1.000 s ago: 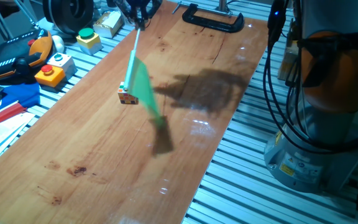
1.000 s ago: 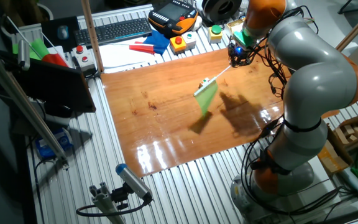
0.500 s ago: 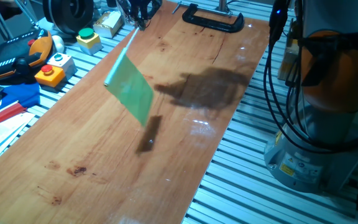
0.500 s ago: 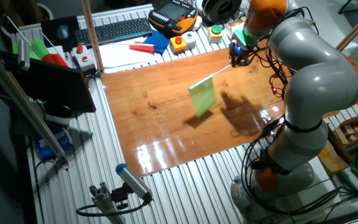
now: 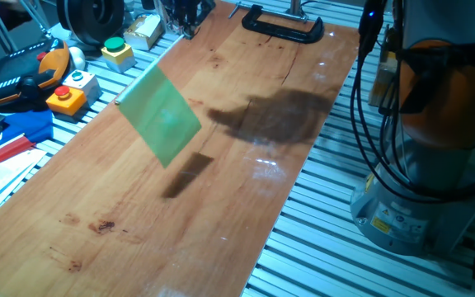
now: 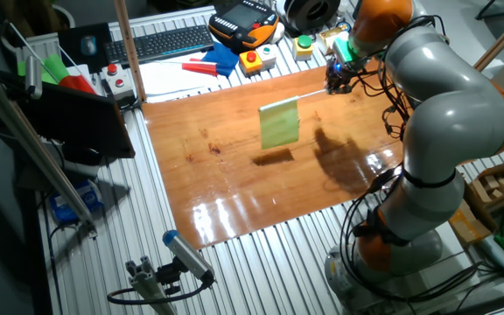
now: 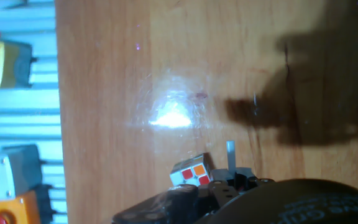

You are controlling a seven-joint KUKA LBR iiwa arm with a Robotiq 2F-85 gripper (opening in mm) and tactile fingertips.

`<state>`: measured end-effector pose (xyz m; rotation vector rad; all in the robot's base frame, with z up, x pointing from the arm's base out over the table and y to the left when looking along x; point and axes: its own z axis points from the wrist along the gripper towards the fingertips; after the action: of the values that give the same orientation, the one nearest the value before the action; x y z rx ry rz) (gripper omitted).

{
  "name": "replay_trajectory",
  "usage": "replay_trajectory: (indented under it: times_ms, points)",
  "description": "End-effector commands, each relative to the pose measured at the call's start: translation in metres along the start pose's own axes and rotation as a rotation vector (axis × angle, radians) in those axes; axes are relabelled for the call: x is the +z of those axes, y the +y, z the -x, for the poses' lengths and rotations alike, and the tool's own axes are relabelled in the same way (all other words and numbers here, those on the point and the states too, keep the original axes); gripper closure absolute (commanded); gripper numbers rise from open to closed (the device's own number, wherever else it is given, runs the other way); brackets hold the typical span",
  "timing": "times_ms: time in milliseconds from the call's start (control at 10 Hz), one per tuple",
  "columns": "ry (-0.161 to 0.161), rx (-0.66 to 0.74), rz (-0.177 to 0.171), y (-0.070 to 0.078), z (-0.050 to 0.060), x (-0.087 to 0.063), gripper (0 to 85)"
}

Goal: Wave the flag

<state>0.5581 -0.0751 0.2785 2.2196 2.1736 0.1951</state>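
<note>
The flag (image 5: 160,115) is a bright green sheet held in the air over the wooden board (image 5: 246,206), face-on to this view, with its shadow (image 5: 186,175) below it. My gripper (image 5: 184,23) is at the board's far edge, shut on the flag's thin pale stick. In the other fixed view the flag (image 6: 279,122) hangs left of the gripper (image 6: 333,85), with the stick (image 6: 313,94) running between them. In the hand view the stick end (image 7: 230,154) pokes out above the gripper (image 7: 230,180). The small multicoloured puzzle cube (image 7: 191,172) lies on the board beside it.
A black clamp (image 5: 283,25) lies at the board's far end. Button boxes (image 5: 116,51) (image 5: 66,97), a blue cloth (image 5: 27,124) and a red piece (image 5: 2,153) sit off the left edge. A keyboard (image 6: 160,42) lies behind them. My arm's base (image 5: 419,124) stands to the right.
The flag has swung from hanging edge-on near the cube to lifted and turned face-on, moving left in one fixed view. It now hides the cube there. The gripper stayed in place.
</note>
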Motion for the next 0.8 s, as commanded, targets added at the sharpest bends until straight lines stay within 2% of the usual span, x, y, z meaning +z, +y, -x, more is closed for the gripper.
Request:
replay_trajectory:
  times_ms: [0,100,300,700]
  points:
    - [-0.119,1.086,0.072,-0.0005,0.0002,-0.0005,84.3]
    - [-0.126,1.112,0.071,-0.0011,-0.0002,-0.0008,84.3]
    - [-0.115,1.14,0.062,-0.0008,-0.0007,0.0001,84.3]
    - [-0.137,1.146,0.05,-0.0014,-0.002,0.0012,84.3]
